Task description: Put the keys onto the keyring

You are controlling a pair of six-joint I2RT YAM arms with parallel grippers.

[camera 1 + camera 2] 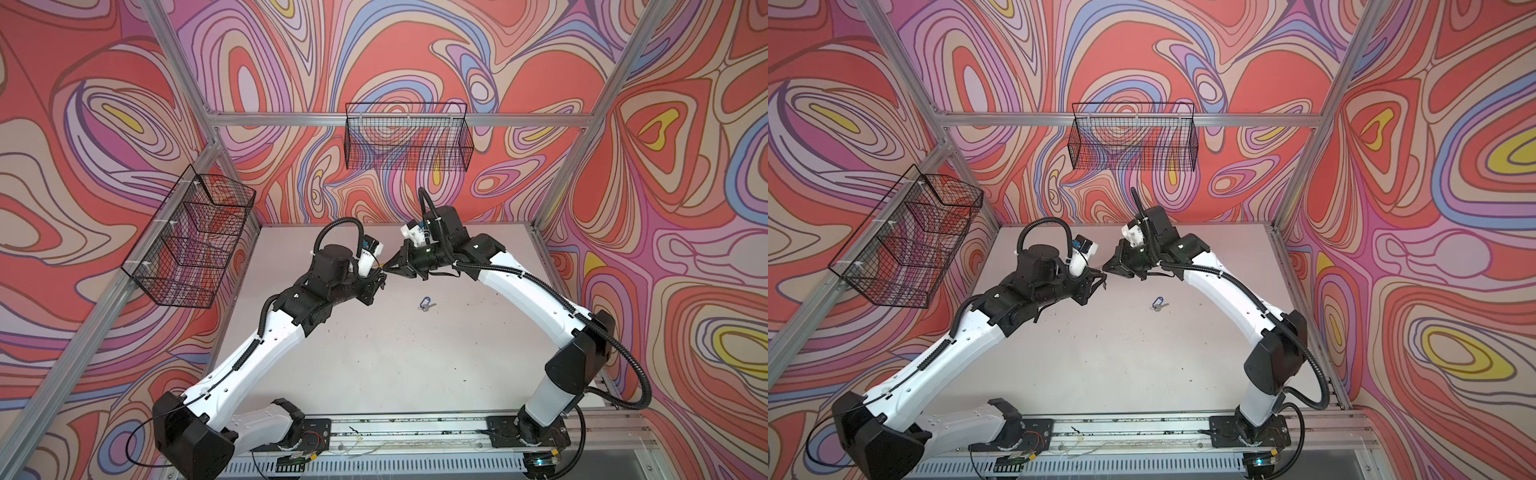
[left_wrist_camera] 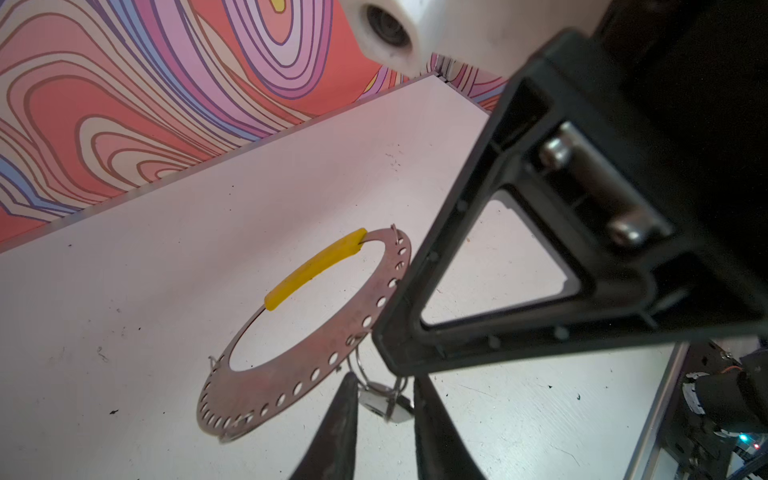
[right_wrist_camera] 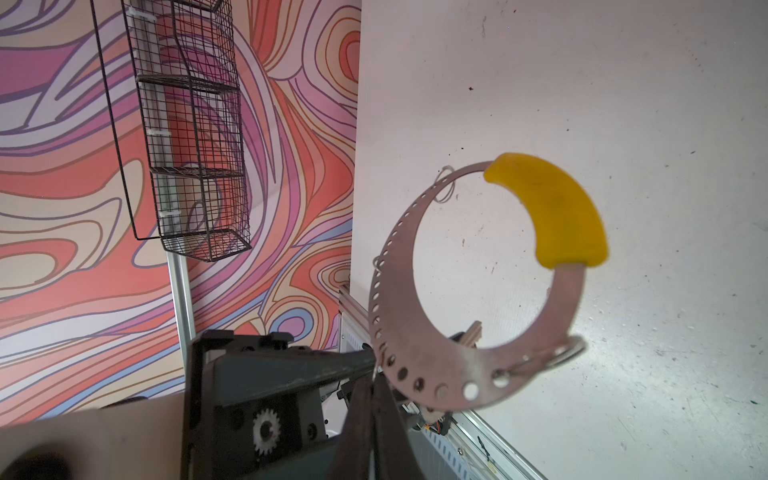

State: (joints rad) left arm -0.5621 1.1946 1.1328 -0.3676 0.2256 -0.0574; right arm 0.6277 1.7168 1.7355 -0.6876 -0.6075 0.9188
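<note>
The keyring (image 3: pixel 419 357), a grey perforated hoop with a yellow segment (image 3: pixel 552 208), hangs above the table. My right gripper (image 3: pixel 374 380) is shut on its perforated edge. In the left wrist view the keyring (image 2: pixel 291 374) shows beside the right gripper's finger (image 2: pixel 494 266). My left gripper (image 2: pixel 384 376) is part open around a silver key (image 2: pixel 386 405), whose small split ring (image 2: pixel 363 368) reaches up to the hoop's holes. In both top views the two grippers (image 1: pixel 380 276) (image 1: pixel 391 268) meet tip to tip above mid-table. The blue-tagged key (image 1: pixel 426 303) (image 1: pixel 1158 303) lies alone on the table.
A wire basket (image 1: pixel 407 137) hangs on the back wall and a divided one (image 1: pixel 191 237) on the left wall. The white table (image 1: pixel 415 365) is speckled with small dark marks. An aluminium rail (image 1: pixel 415 428) with both arm bases runs along the front.
</note>
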